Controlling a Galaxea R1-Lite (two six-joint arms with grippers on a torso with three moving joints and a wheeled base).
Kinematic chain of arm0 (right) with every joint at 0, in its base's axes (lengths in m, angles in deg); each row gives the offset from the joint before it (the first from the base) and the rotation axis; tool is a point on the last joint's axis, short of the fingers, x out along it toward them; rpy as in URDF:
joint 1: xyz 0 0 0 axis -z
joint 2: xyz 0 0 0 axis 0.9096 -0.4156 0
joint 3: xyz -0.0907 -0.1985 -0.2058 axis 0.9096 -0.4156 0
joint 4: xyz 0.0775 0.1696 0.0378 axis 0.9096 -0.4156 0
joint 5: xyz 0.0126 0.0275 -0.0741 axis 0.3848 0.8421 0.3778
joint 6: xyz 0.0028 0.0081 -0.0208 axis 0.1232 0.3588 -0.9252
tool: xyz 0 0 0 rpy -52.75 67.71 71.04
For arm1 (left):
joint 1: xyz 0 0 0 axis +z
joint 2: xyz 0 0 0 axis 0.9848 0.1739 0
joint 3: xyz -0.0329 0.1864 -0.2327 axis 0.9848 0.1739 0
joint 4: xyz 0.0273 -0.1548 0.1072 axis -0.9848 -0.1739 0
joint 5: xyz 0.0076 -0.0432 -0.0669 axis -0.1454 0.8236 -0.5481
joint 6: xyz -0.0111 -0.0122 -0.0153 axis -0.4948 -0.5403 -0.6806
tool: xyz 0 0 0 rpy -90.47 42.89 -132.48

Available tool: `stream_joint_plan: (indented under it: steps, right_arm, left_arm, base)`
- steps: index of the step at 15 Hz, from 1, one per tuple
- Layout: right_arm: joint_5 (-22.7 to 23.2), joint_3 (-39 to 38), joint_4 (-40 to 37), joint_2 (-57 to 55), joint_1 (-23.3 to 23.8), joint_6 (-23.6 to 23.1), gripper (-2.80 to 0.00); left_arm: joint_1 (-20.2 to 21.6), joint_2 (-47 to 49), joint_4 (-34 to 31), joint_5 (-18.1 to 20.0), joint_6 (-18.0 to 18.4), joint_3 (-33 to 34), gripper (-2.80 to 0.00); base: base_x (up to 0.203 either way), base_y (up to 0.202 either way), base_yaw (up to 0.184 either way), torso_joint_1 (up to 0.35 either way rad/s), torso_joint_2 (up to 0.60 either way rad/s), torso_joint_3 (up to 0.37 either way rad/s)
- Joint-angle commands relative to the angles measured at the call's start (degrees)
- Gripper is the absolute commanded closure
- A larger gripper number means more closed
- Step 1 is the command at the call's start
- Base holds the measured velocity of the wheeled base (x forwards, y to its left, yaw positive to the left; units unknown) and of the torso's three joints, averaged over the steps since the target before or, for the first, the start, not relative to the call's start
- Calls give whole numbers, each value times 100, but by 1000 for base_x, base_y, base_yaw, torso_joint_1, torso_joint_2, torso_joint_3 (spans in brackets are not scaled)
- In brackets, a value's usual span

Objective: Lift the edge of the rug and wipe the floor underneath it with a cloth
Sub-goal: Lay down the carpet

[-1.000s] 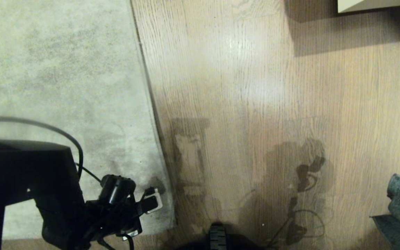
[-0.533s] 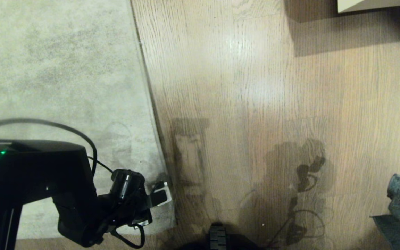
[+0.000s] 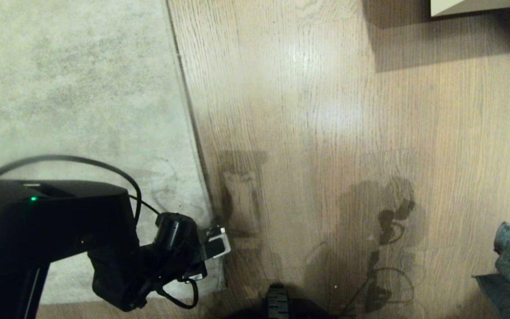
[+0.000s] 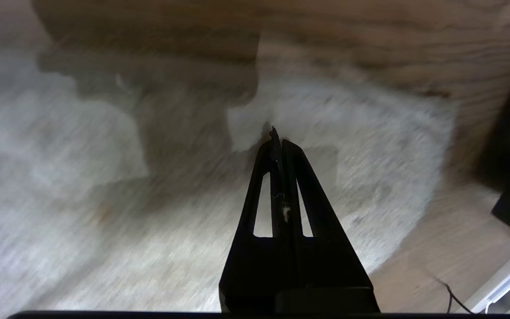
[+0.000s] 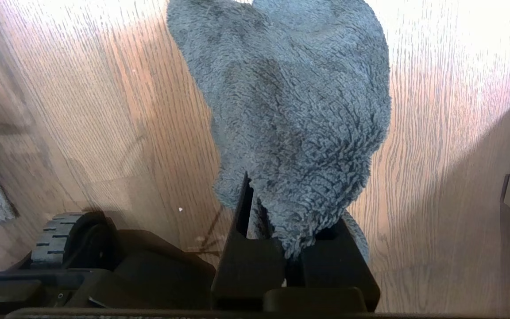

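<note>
The pale grey-beige short-pile rug's thin straight edge (image 3: 193,133) runs lengthwise away from the robot, its square corner (image 3: 219,283) nearest the base. The left end effector (image 4: 277,133), fingers pressed together and empty, hovers over that corner, the border just beyond its tip. The right end effector (image 5: 272,221), well apart over light wood-grain plank floor (image 3: 348,110), grips the teal-grey terry cloth (image 5: 290,110).
</note>
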Motion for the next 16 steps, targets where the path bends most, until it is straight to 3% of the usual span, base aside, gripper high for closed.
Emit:
stream_joint_plan:
  steps: [1, 5, 9, 16]
  right_arm:
    - [-1, 0, 2, 0, 2, 2, 0]
    - [-7, 0, 2, 0, -4, 2, 0]
    - [-7, 0, 2, -2, -4, 2, 0]
    - [-1, 0, 2, 0, -4, 2, 0]
  left_arm:
    - [-102, 171, 15, -3, 27, -41, 0]
    - [-129, 99, 56, -5, 6, -11, 0]
    - [-101, -631, 52, -11, -195, 160, 0]
    - [-82, -2925, -51, -173, -1743, 1482, 0]
  base:
    - [0, 0, 0, 0, 0, 0]
    - [0, 0, 0, 0, 0, 0]
    - [0, 0, 0, 0, 0, 0]
    - [0, 0, 0, 0, 0, 0]
